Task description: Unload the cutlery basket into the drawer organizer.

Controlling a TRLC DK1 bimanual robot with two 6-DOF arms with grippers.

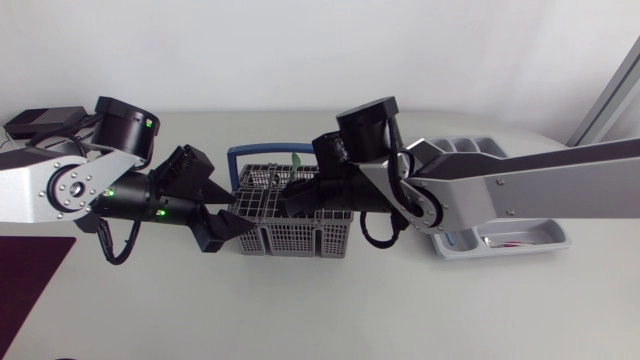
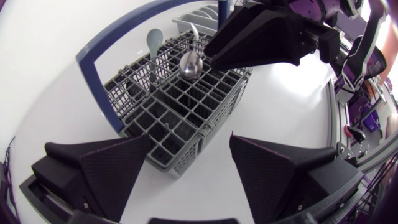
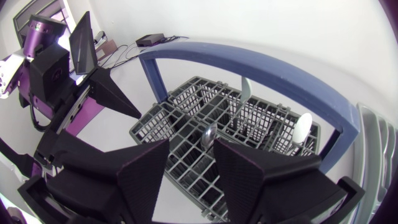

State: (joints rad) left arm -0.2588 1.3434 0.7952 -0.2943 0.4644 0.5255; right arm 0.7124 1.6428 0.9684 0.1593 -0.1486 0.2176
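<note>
The grey cutlery basket [image 1: 290,232] with a blue handle [image 1: 262,152] stands mid-table. A metal spoon [image 3: 209,133] stands upright in it, and two pale spoons [image 3: 303,127] stand in the cells behind. My right gripper [image 3: 191,144] hangs over the basket with its fingers narrowed either side of the metal spoon's bowl, and a gap still shows on one side. My left gripper [image 2: 190,137] is wide open at the basket's left corner, holding nothing. The grey drawer organizer [image 1: 500,243] lies to the right, partly hidden under my right arm.
A black box with cables [image 1: 45,120] sits at the back left of the table. A dark mat [image 1: 25,270] lies at the front left. A green item [image 1: 296,160] pokes up at the basket's far side.
</note>
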